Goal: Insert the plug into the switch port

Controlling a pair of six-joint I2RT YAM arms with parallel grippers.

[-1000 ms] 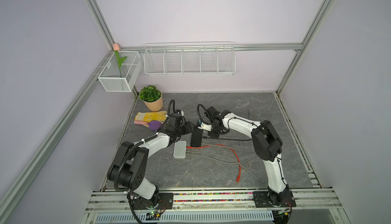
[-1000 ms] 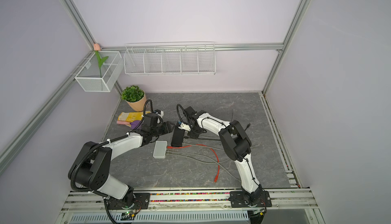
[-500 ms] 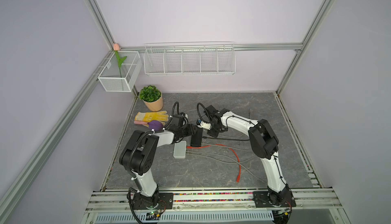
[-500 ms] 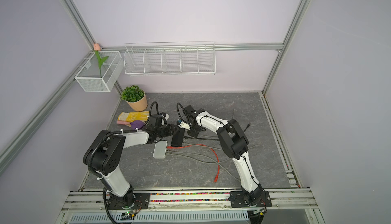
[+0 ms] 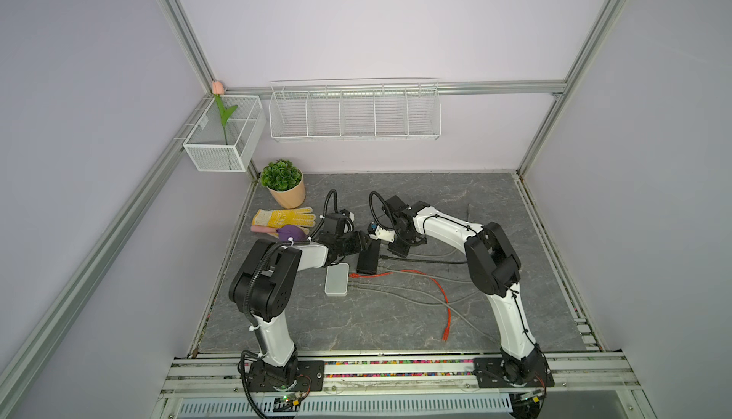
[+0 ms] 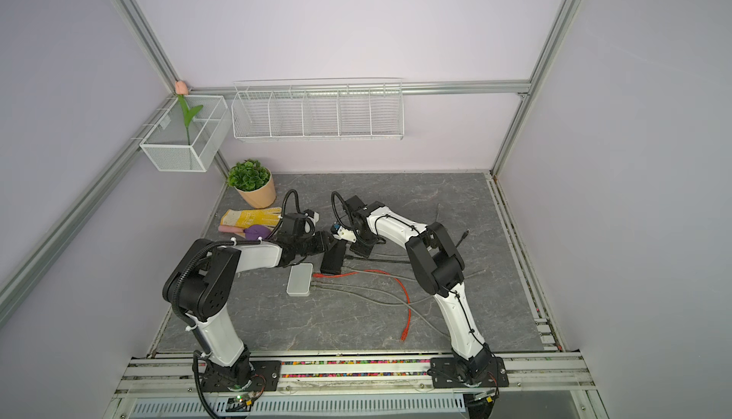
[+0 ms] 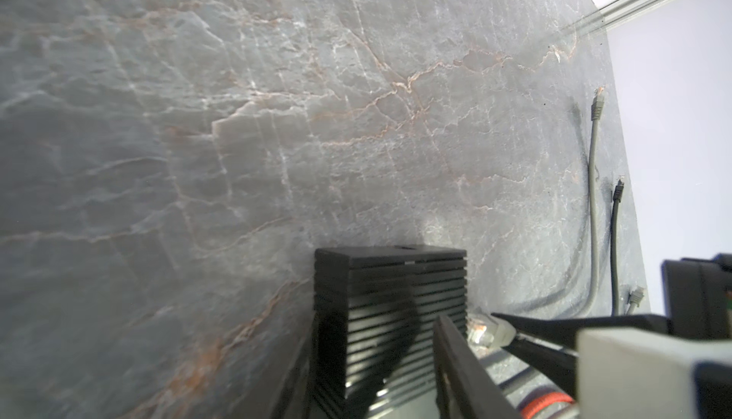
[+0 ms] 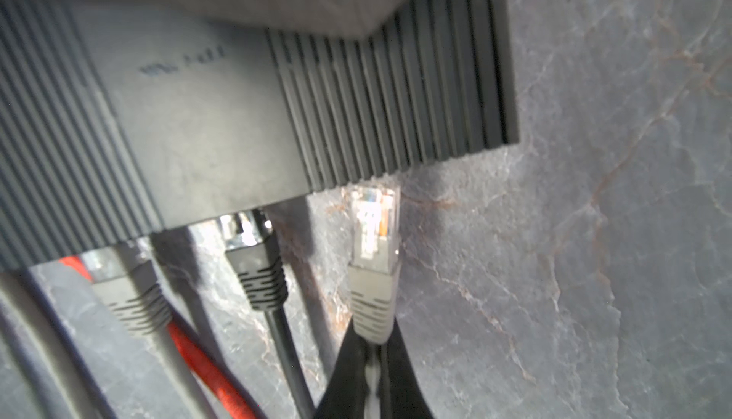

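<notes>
Plug (image 8: 372, 238) in right end effector (image 8: 372, 351) (boot end)

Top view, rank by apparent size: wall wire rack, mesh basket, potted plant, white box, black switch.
1. wall wire rack
2. mesh basket
3. potted plant
4. white box and black switch: they look near-equal, so I'm not ranking them.
</notes>
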